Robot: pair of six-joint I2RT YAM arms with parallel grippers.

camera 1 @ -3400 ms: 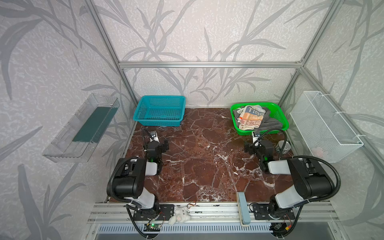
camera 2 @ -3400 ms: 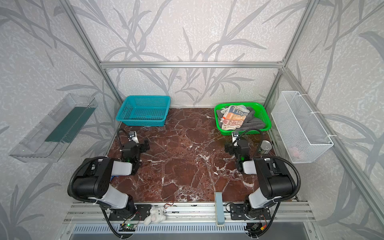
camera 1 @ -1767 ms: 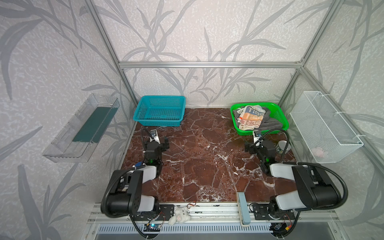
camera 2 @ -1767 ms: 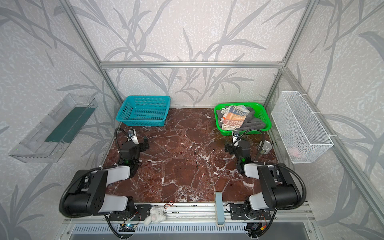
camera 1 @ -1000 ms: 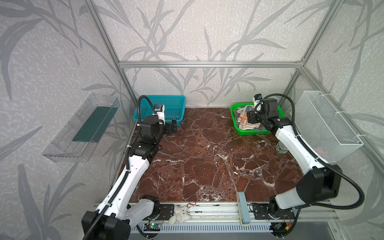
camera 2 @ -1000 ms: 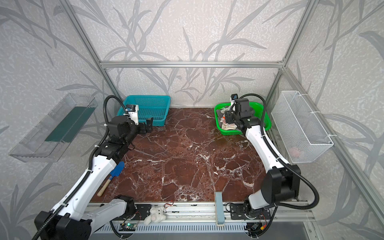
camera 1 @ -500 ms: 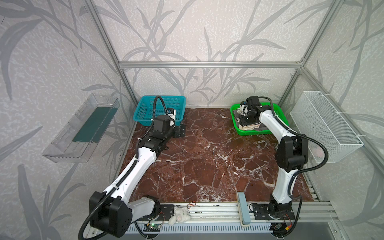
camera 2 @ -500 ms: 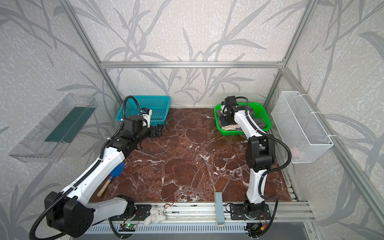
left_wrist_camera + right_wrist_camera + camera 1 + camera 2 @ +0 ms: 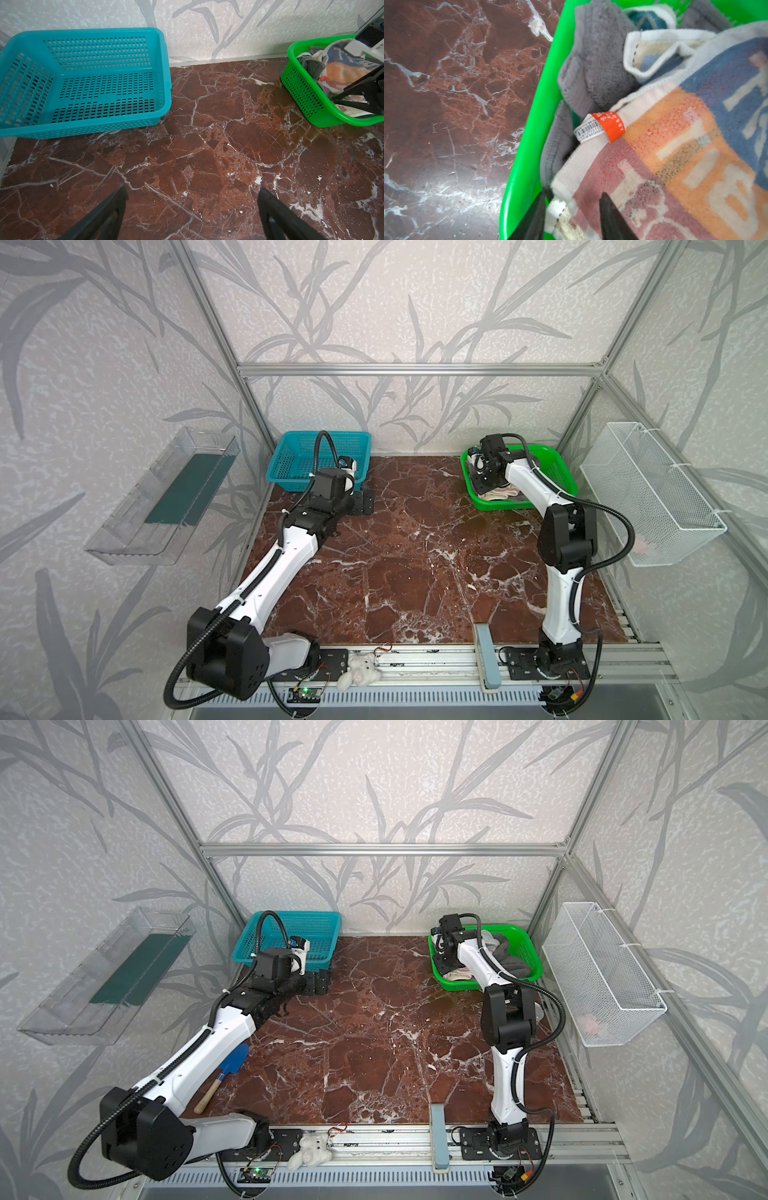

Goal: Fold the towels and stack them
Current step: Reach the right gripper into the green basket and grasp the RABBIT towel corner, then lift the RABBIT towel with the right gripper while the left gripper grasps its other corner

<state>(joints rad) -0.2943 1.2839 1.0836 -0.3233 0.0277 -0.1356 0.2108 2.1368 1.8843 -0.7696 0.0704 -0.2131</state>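
Observation:
The towels lie bunched in the green basket (image 9: pixel 519 506) at the back right. In the right wrist view the orange/blue/white towel (image 9: pixel 675 145) with big letters lies on top, over a grey towel (image 9: pixel 596 68), and a bit of teal towel (image 9: pixel 645 18) shows behind. My right gripper (image 9: pixel 573 195) is down inside the basket (image 9: pixel 525 145), its fingers apart and straddling the lettered towel's edge by the basket wall. In both top views it hides most of that towel (image 9: pixel 500 491); the grey towel (image 9: pixel 509 957) shows. My left gripper (image 9: pixel 193 190) hangs open over bare marble beside the blue basket (image 9: pixel 291 472).
The blue basket (image 9: pixel 83 83) at the back left holds nothing. A white wire basket (image 9: pixel 648 489) hangs on the right wall and a clear shelf (image 9: pixel 158 497) on the left wall. A blue shovel (image 9: pixel 230 1069) lies under my left arm. A white plush toy (image 9: pixel 359 672) sits on the front rail.
Both arms have stretched from the front of the table to the back. The right gripper has gone down into the green basket and its fingers have narrowed around the lettered towel's edge. The left gripper stays wide.

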